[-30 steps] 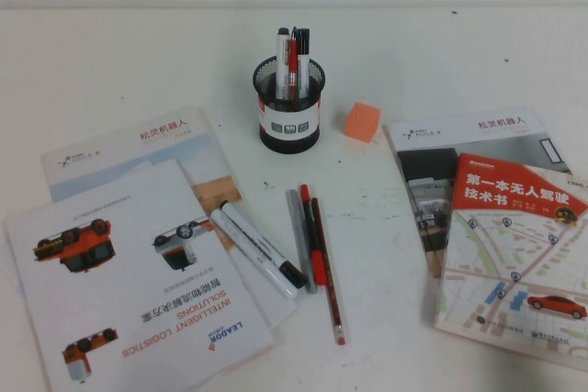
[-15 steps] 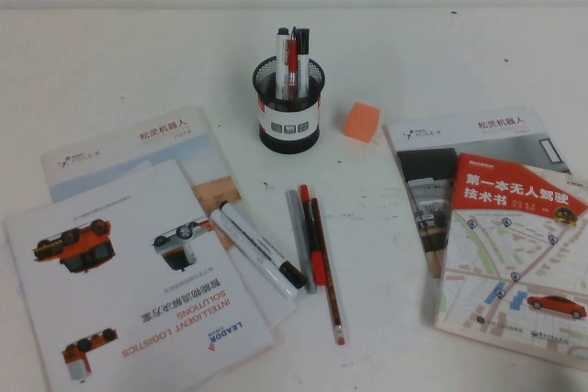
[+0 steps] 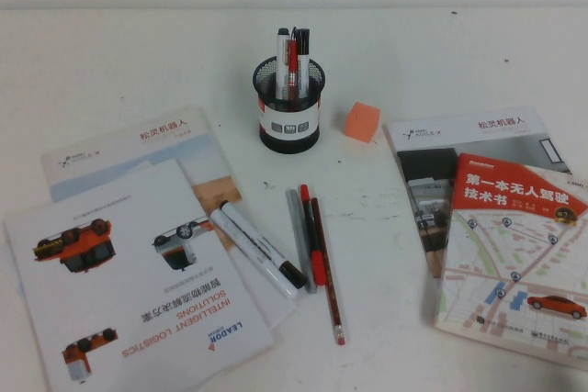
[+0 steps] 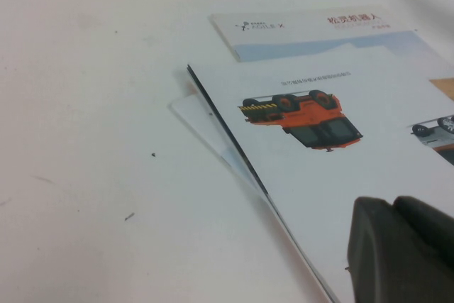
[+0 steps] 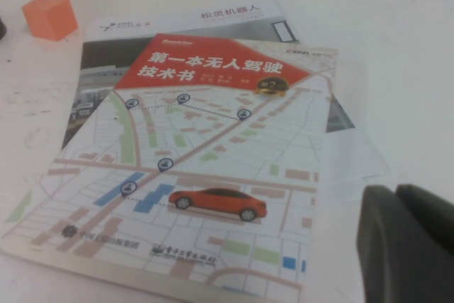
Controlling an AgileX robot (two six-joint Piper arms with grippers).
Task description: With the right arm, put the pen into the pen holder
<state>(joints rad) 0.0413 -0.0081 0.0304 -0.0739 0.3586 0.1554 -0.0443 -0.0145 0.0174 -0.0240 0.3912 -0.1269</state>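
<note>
We see the round black wire-mesh pen holder (image 3: 289, 105) upright on the matte white tabletop (image 3: 119, 61), the slim pen (image 3: 302, 50) standing inside it. Only the wrist views show each pincer: left pincer (image 4: 404, 250) over glossy brochures (image 4: 340, 154), right pincer (image 5: 411, 243) over bare tabletop beside a book (image 5: 198, 175). Both are shut and empty.

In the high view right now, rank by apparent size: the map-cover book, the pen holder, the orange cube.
1. Map-cover book, nearest the camera, which inflates it.
2. Pen holder.
3. Orange cube.
Neither gripper shows in this view.
</note>
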